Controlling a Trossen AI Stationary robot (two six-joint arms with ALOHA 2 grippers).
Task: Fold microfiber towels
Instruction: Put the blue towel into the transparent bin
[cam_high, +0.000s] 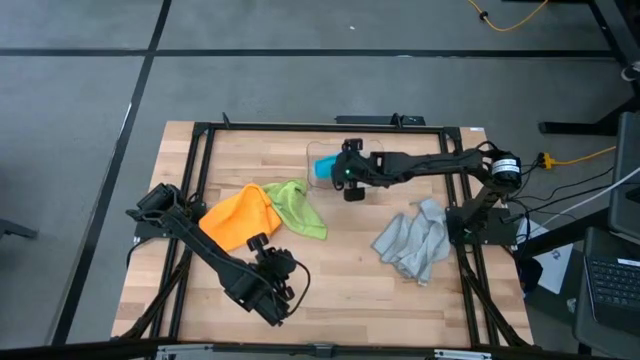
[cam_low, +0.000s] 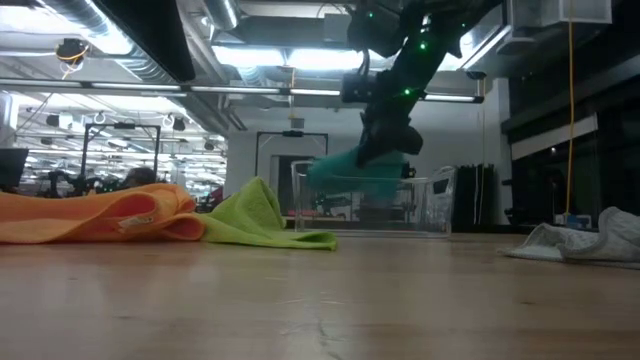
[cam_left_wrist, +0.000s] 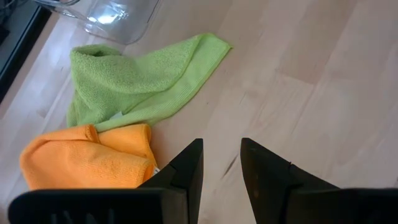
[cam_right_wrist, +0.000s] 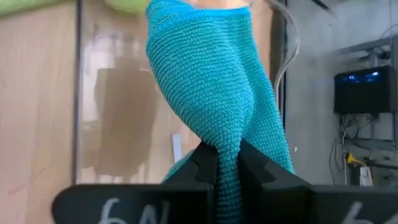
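the pale wooden table (cam_high: 340, 270) holds your work. your right gripper (cam_high: 346, 176) is pinched on a bunched fold of the teal towel (cam_right_wrist: 211, 87), hanging over the clear bin (cam_low: 425, 205). it looks light and limp, so it will sag — take a corner next, not the middle. your left gripper (cam_left_wrist: 221, 168) hovers with jaws narrowly parted and empty, near the orange towel (cam_high: 238, 218) and lime towel (cam_high: 297, 205). the grey towel (cam_high: 413, 240) lies crumpled well apart.

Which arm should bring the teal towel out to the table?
Right. Its fingers already pinch the teal towel over the clear bin; the left gripper is open, near the orange towel.
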